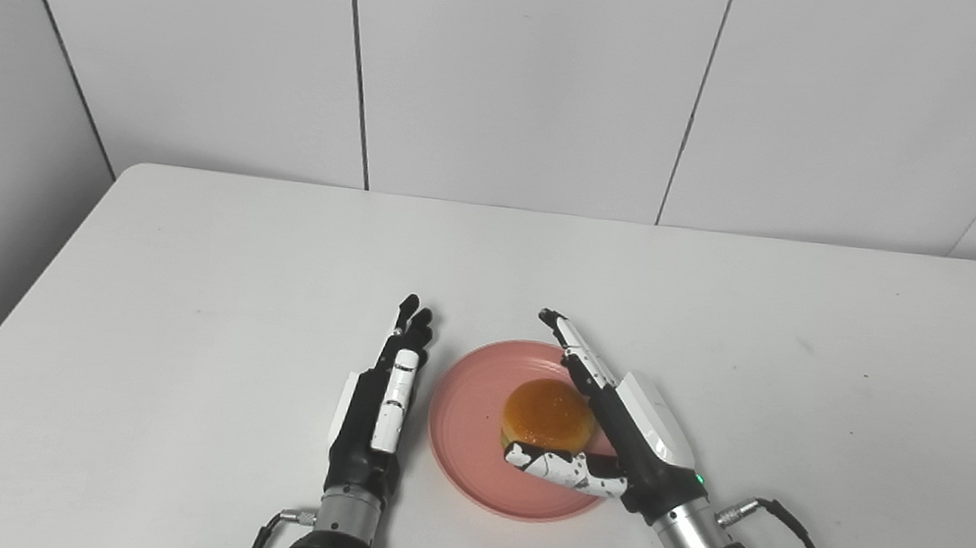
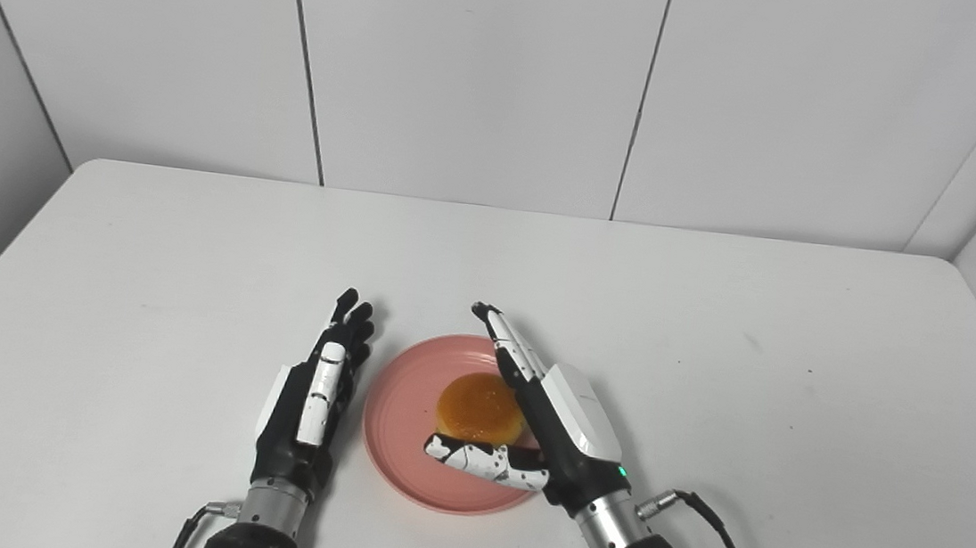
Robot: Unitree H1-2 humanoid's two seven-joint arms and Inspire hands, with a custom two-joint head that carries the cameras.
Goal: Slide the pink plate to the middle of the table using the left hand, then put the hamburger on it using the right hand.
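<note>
Hamburger (image 1: 548, 414) seated bun-up on the pink plate (image 1: 465, 415), slightly right of the plate's centre; the plate lies on the white desk (image 1: 183, 280) near the front edge, roughly midway across. The right hand (image 1: 607, 429) brackets the hamburger: fingers extended along its right side, thumb (image 1: 555, 466) curled across its near side. Whether the hand presses on the bun or merely lies alongside cannot be told; its fingers are spread rather than clenched. The left hand (image 1: 382, 398) rests just beside the plate's left rim, fingers straight, holding nothing.

Risk, as a judgement: if the thumb drags on withdrawal, the hamburger may tip or slide toward the rim, or the light plate may shift.

Orientation: the hamburger is round, with no evident long horizontal axis; its short axis stands vertical, domed top upward.
</note>
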